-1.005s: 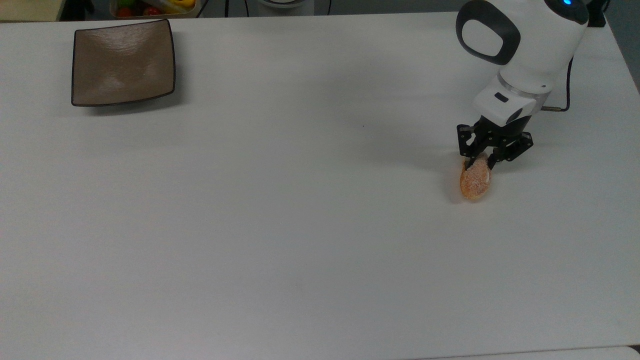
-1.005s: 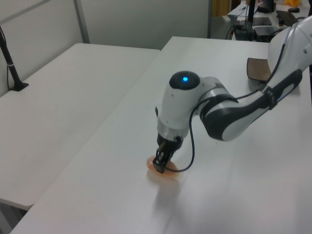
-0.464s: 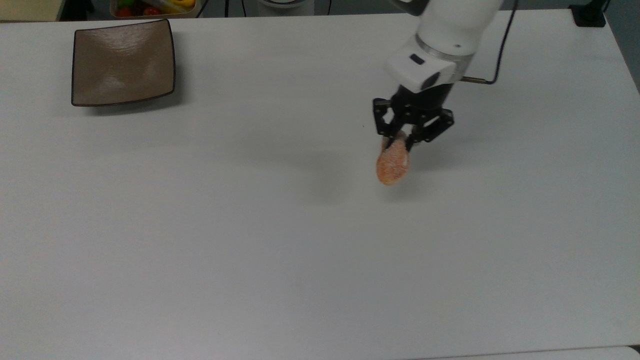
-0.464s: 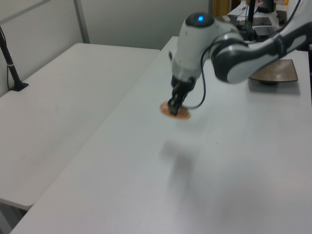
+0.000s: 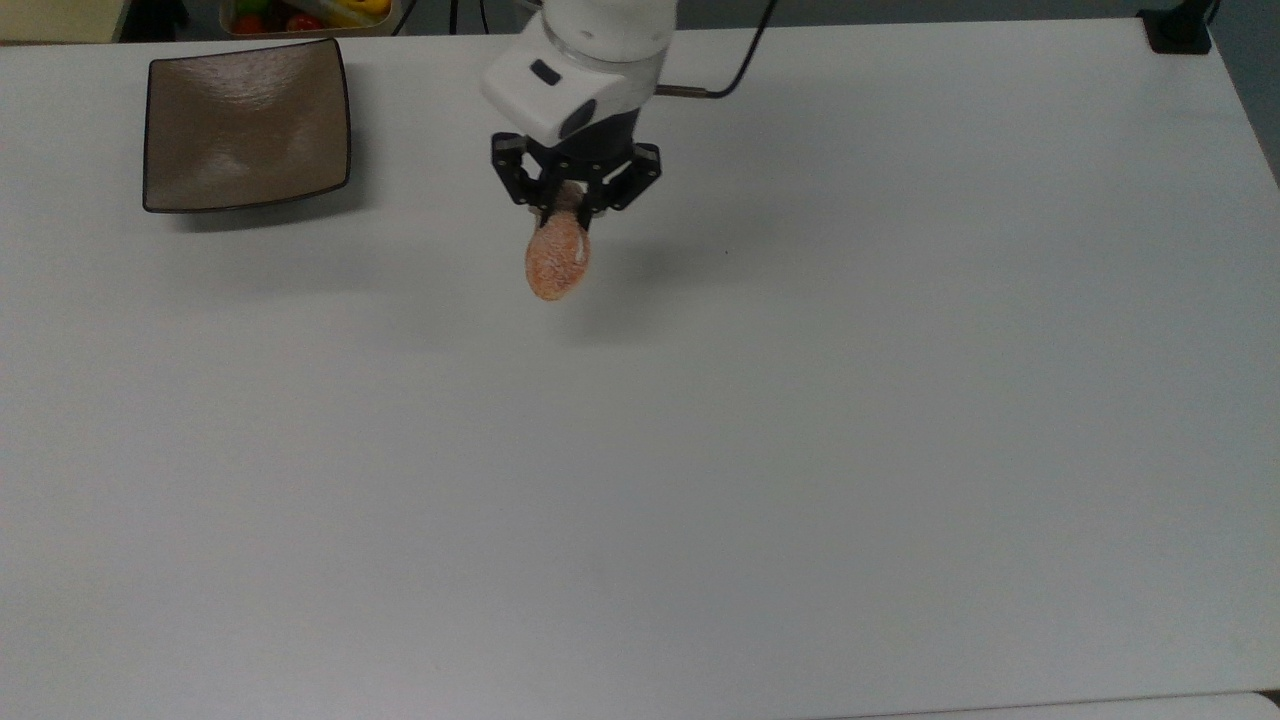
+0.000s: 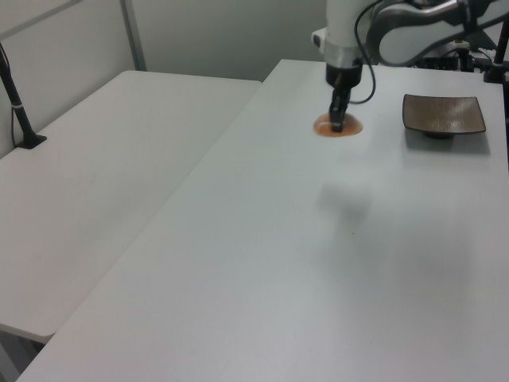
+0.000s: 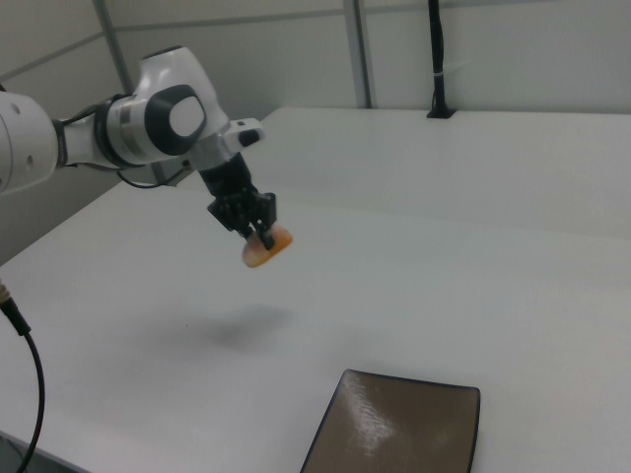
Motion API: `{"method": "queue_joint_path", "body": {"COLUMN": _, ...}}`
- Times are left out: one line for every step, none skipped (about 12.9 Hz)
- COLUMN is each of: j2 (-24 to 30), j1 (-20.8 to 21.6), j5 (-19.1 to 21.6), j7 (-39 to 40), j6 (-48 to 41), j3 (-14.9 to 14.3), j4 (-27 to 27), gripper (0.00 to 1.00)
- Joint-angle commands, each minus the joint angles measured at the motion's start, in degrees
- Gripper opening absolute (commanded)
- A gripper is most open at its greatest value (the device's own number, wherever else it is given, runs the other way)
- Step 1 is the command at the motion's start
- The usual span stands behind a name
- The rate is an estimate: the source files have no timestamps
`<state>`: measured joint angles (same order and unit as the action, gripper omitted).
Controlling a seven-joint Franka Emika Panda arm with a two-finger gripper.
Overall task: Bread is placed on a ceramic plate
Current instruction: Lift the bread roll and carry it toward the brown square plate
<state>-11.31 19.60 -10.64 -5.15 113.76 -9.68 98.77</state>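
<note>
We are carrying the bread [image 5: 558,262] in the air above the white table [image 5: 760,450], with its shadow lying apart from it on the tabletop in the right view, so it is clear of the surface. Our gripper [image 5: 570,208] is pinching the bun across its middle, fingers closed tight on it, and the rest of the bun is sticking out on both sides of the fingers; we judge that grip is leaving both ends free. The ceramic plate [image 5: 247,124] is sitting bare near the table's far corner, toward the top view's left, well apart from the bread. A container of colourful fruit [image 5: 305,14] is standing just beyond the plate, so we are judging the approach should stop short of it.
</note>
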Motion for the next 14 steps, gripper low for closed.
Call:
{"method": "queue_joint_path", "body": {"j2": 6.38, "j1": -0.62, "j5": 1.58, "j7": 13.10, "j6": -1.43, "j3": -6.38, "j4": 6.95, "gripper": 0.33}}
{"method": "queue_joint_path", "body": {"j2": 6.82, "j1": -1.05, "j5": 1.58, "j7": 16.71, "j6": -1.69, "j3": -8.57, "j4": 7.48, "gripper": 0.33}}
{"method": "queue_joint_path", "body": {"j2": 6.92, "j1": -1.40, "j5": 1.76, "j7": 19.36, "j6": -1.61, "j3": -10.60, "j4": 8.36, "gripper": 0.33}}
{"method": "queue_joint_path", "body": {"j2": 7.00, "j1": -1.41, "j5": 1.85, "j7": 21.47, "j6": -1.78, "j3": -12.88, "j4": 8.98, "gripper": 0.33}}
{"method": "queue_joint_path", "body": {"j2": 7.00, "j1": -1.76, "j5": 1.85, "j7": 24.71, "j6": -1.70, "j3": -14.99, "j4": 10.20, "gripper": 0.33}}
{"method": "queue_joint_path", "body": {"j2": 7.18, "j1": -2.02, "j5": 1.85, "j7": 28.14, "j6": -1.78, "j3": -17.45, "j4": 10.39, "gripper": 0.33}}
{"method": "queue_joint_path", "body": {"j2": 7.18, "j1": -2.11, "j5": 1.85, "j7": 31.48, "j6": -1.87, "j3": -19.82, "j4": 10.56, "gripper": 0.33}}
{"method": "queue_joint_path", "body": {"j2": 8.05, "j1": -2.11, "j5": 1.76, "j7": 34.56, "j6": -1.78, "j3": -22.28, "j4": 11.61, "gripper": 0.33}}
{"method": "queue_joint_path", "body": {"j2": 8.67, "j1": -2.11, "j5": 1.67, "j7": 38.42, "j6": -2.04, "j3": -24.31, "j4": 12.05, "gripper": 0.33}}
{"method": "queue_joint_path", "body": {"j2": 9.54, "j1": -2.63, "j5": 1.67, "j7": 40.46, "j6": -1.87, "j3": -26.16, "j4": 12.93, "gripper": 0.33}}
{"method": "queue_joint_path", "body": {"j2": 9.99, "j1": -2.81, "j5": 1.67, "j7": 41.17, "j6": -1.78, "j3": -26.61, "j4": 13.55, "gripper": 0.33}}
{"method": "queue_joint_path", "body": {"j2": 9.99, "j1": -3.16, "j5": 1.67, "j7": 41.70, "j6": -1.78, "j3": -27.14, "j4": 13.99, "gripper": 0.33}}
{"method": "queue_joint_path", "body": {"j2": 9.99, "j1": -3.34, "j5": 1.67, "j7": 41.88, "j6": -1.52, "j3": -27.23, "j4": 15.56, "gripper": 0.33}}
{"method": "queue_joint_path", "body": {"j2": 9.73, "j1": -3.78, "j5": 1.67, "j7": 42.06, "j6": -1.78, "j3": -27.32, "j4": 16.01, "gripper": 0.33}}
